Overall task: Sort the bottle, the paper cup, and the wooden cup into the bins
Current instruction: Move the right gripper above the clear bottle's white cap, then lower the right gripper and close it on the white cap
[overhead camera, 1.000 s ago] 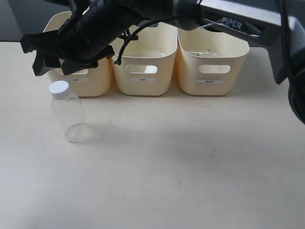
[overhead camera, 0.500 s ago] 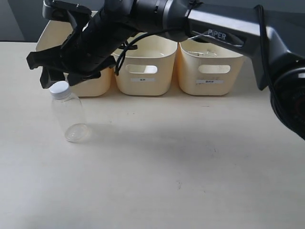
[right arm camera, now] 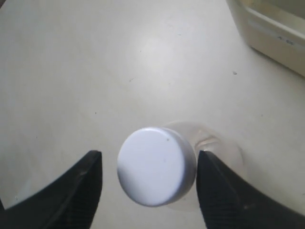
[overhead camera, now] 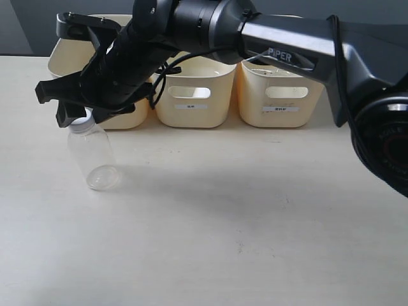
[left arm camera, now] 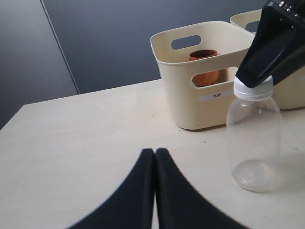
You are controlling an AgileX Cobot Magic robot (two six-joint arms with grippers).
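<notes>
The clear bottle (overhead camera: 93, 158) with a white cap (right arm camera: 155, 164) stands upright on the table in front of the left bin (overhead camera: 131, 115). My right gripper (overhead camera: 78, 116) has reached across to it and is open, one finger on each side of the cap (left arm camera: 252, 88), lowered to cap height. The right gripper (right arm camera: 148, 161) holds nothing. The brown wooden cup (left arm camera: 205, 67) sits inside the left bin (left arm camera: 190, 105). My left gripper (left arm camera: 155, 152) is shut and empty, low over the table short of the bottle (left arm camera: 252, 138). The paper cup is out of view.
The middle bin (overhead camera: 191, 95) and the right bin (overhead camera: 284, 92) stand in a row with the left one at the back of the table. The right arm (overhead camera: 287, 38) stretches across above all three bins.
My right gripper has moved down and slightly right, from above the left bin to around the bottle's cap. The bottle has not moved.
</notes>
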